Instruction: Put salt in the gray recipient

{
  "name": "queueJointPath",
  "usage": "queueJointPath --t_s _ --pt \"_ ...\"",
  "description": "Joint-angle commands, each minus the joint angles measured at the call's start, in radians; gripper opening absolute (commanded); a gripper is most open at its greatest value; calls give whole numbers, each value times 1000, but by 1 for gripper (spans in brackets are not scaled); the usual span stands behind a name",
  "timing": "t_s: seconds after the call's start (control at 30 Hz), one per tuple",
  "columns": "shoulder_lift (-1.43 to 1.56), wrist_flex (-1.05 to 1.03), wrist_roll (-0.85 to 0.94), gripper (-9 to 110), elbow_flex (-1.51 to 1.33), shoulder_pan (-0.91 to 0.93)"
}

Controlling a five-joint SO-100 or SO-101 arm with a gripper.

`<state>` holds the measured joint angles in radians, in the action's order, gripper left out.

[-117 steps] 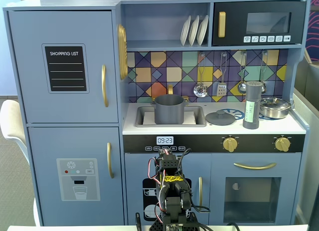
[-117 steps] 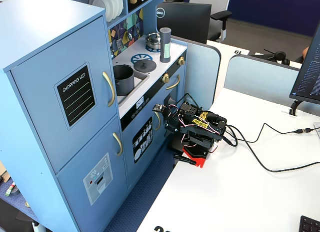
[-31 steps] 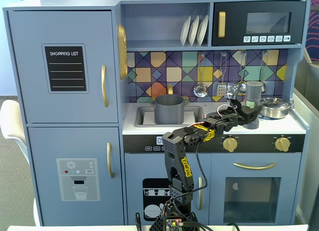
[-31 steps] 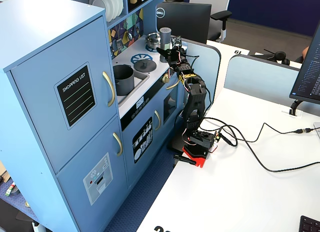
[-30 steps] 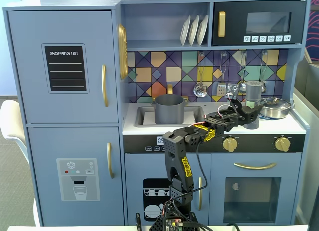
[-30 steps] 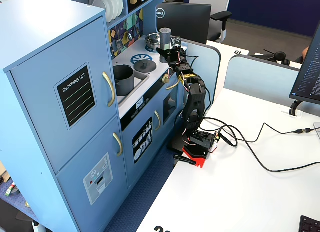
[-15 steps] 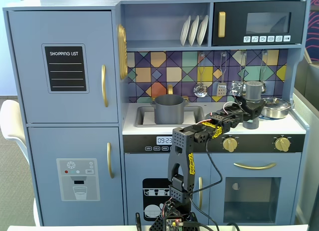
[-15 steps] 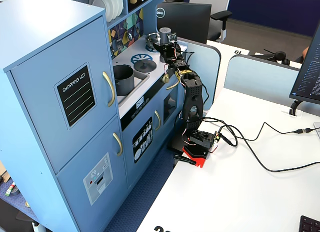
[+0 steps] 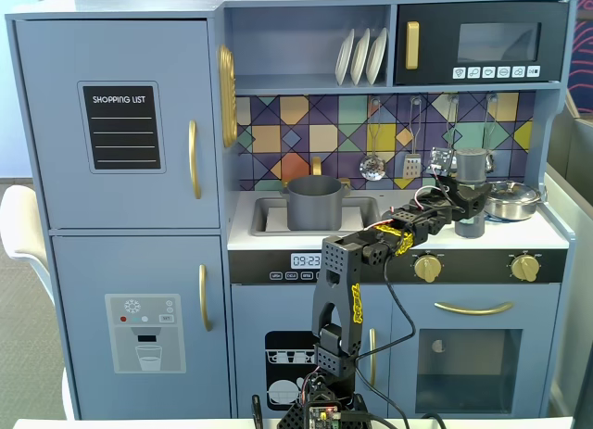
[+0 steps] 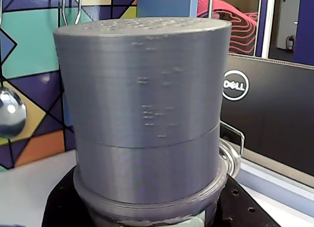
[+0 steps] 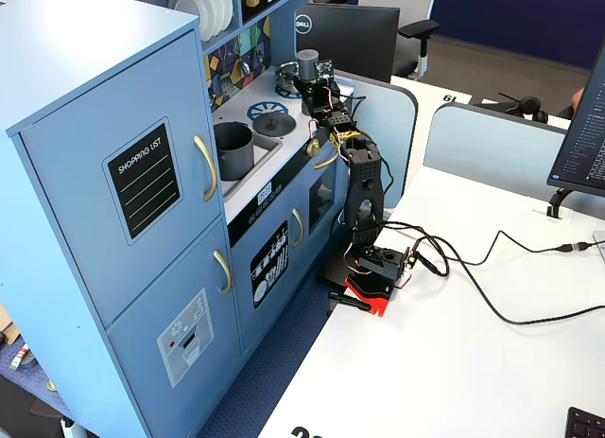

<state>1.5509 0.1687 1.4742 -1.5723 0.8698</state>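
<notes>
The salt (image 9: 472, 195) stands on the toy kitchen's counter (image 9: 537, 233), well to the right of the sink (image 9: 366, 227) in the front fixed view, just beside the shiny steel pan (image 9: 512, 199). The gripper (image 9: 466, 203) is closed around its body, jaws narrowed to the shaker's width and pressed against it. The wrist view is filled by the wide dark-gray cap (image 10: 142, 80) with fine ridges; a sliver of pale green label (image 10: 189, 220) shows at the bottom edge. Whether its base touches the counter cannot be told. The gray recipient (image 9: 315, 203) sits in the sink. The flat lid is largely hidden behind the arm (image 9: 347, 281).
</notes>
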Motion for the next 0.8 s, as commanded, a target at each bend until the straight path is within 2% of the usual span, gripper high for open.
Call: queueJointPath --t_s 0.0,0.23,0.43,0.6,0.77 --pt "202 -18 -112 0 63 -41" --pt "443 -380 -420 0 112 -210" --pt "568 -724 -976 0 144 -434" --pt "598 -747 -1428 0 115 -637" --pt "578 -732 -1787 0 130 -781"
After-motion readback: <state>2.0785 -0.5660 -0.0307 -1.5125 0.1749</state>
